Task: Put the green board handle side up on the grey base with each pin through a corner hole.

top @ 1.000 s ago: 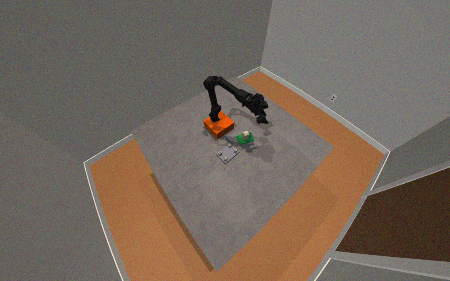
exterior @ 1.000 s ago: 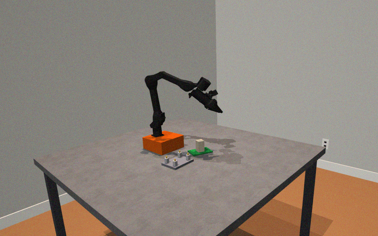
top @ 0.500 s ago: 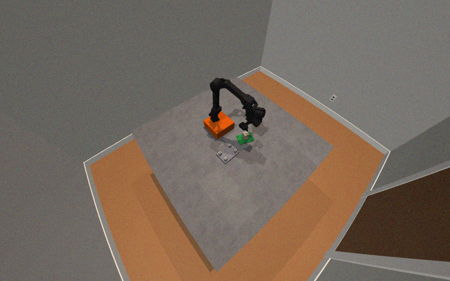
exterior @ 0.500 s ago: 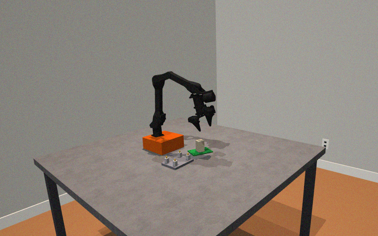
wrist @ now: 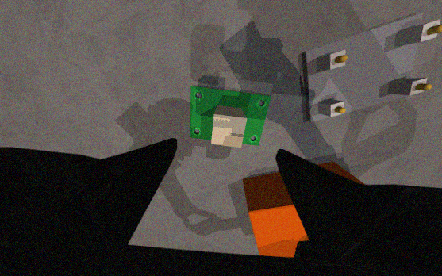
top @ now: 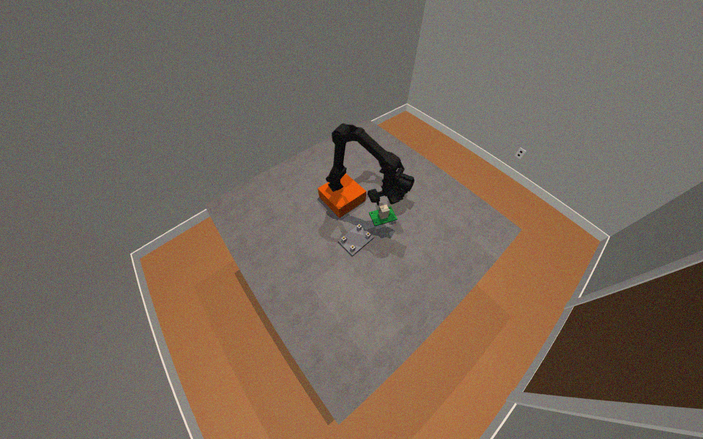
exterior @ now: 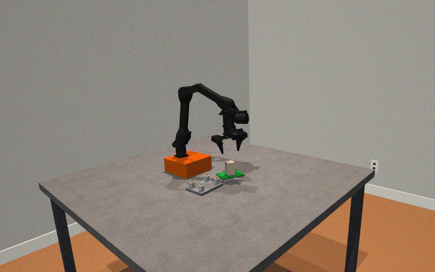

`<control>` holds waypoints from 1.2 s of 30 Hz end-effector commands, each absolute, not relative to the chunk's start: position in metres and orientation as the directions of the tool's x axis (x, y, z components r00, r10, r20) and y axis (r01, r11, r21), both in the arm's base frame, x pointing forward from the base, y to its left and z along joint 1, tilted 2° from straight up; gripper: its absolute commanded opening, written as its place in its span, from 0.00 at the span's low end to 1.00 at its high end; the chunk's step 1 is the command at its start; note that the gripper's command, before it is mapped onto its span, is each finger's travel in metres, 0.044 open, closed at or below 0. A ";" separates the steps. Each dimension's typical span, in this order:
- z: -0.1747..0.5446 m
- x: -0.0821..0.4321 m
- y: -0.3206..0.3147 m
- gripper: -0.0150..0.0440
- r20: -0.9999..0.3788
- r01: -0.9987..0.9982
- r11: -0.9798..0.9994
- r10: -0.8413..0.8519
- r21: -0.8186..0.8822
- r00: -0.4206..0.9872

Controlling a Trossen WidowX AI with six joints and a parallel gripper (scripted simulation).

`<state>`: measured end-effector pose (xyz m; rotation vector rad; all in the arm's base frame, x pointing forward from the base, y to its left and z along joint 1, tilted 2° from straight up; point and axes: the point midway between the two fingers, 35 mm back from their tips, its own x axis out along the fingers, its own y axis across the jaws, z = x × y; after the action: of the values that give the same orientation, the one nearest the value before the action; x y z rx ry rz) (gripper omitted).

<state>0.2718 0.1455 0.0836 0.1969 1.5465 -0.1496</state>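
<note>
Nothing of the assembly is done: the flat green board with its upright beige block handle (top: 383, 212) (exterior: 230, 169) (wrist: 229, 131) lies on the table beside the grey four-post base (top: 355, 241) (exterior: 201, 192) (wrist: 360, 71), and grasping, lifting, seating on the pins, release and withdrawal are all left. The black two-fingered gripper (exterior: 230, 152) (wrist: 227, 148) is held above the board, spread about fully wide with nothing gripped. All four corner holes are shown by the wrist view, while the height of the fingertips over the handle is revealed only from the exterior.
</note>
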 end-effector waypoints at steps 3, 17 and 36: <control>0.062 0.268 0.144 1.00 -1.000 0.228 0.973 0.013 0.013 0.000; 0.036 0.271 0.146 1.00 -1.000 0.228 0.973 0.013 0.013 0.000; 0.006 0.271 0.147 1.00 -1.000 0.228 0.973 0.013 0.013 0.000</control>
<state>0.2715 0.1476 0.0119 0.1903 1.5642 -0.1625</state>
